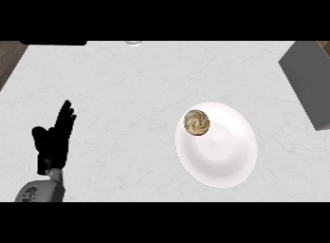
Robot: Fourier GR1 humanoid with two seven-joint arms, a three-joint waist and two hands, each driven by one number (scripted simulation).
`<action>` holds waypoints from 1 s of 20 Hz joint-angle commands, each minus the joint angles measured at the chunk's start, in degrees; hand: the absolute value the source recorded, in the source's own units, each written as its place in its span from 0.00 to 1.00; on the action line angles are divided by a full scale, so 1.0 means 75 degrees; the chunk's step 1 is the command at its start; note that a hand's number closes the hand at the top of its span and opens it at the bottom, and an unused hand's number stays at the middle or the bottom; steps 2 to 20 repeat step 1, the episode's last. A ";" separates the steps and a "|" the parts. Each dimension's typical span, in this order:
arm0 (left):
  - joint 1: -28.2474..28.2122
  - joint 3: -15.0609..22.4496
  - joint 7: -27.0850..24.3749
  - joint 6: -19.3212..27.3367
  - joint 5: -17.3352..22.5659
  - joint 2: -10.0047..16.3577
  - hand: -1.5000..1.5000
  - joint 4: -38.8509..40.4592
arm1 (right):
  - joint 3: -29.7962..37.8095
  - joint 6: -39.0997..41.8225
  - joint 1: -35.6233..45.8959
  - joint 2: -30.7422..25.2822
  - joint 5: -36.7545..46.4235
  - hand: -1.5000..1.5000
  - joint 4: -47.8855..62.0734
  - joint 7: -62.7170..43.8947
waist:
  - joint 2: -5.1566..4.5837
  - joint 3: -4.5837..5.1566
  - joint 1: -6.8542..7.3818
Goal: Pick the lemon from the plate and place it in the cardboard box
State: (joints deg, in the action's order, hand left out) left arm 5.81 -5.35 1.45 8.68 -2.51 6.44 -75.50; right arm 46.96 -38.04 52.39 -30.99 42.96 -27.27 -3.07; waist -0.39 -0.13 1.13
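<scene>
Worktop (126, 80): white stone-look slab w/ faint grey veining, matte, fills most of the head view. Dark wood-grain strip (0, 61) runs along its left edge at top-left.

Plate (224, 156): plain white, smooth, glossy-ish, reads as an oval taller than wide, soft shadow on its left rim. Sits right of centre, flat on the worktop.

Box (315, 80): looks flat grey outside here, not brown. Straight-edged open box, grey outer side and a brown inside, cut off by the right edge. Up and to the right of the plate, near it but not touching.

L forearm (41, 192): grey, rounded shell, comes in from the lower-left edge. Left hand (52, 140): black, fingers straight and held together, pointing up-view w/ a slight lean right, thumb out to the left side. Fully open, holding nothing, resting at the left, well apart from the plate and box. R hand: not in view.

Lemon (197, 122): round, small, tan-brown w/ a pale swirl pattern on top, not plain yellow. It's on the plate, in the upper-left part close to the rim, nothing touching it besides the plate.

Small stuff at the top edge: black flat shape (54, 42) at top-left, pale glassy bit (132, 42) near top-centre, both cut off, can't tell what they are.
</scene>
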 commanded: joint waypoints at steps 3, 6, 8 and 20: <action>-0.0064 -0.0247 0.0049 -0.0053 0.0102 0.0219 0.50 0.0062 | 0.0484 -0.0055 -0.0339 0.0228 -0.1041 0.00 -0.0685 0.0845 | 0.0055 0.0010 -0.0138; -0.0064 -0.0247 0.0049 -0.0053 0.0102 0.0219 0.50 0.0062 | 0.0484 -0.0055 -0.0339 0.0228 -0.1041 0.00 -0.0685 0.0845 | 0.0055 0.0010 -0.0138; -0.0064 -0.0247 0.0049 -0.0053 0.0102 0.0219 0.50 0.0062 | 0.0484 -0.0055 -0.0339 0.0228 -0.1041 0.00 -0.0685 0.0845 | 0.0055 0.0010 -0.0138; -0.0064 -0.0247 0.0049 -0.0053 0.0102 0.0219 0.50 0.0062 | 0.0484 -0.0055 -0.0339 0.0228 -0.1041 0.00 -0.0685 0.0845 | 0.0055 0.0010 -0.0138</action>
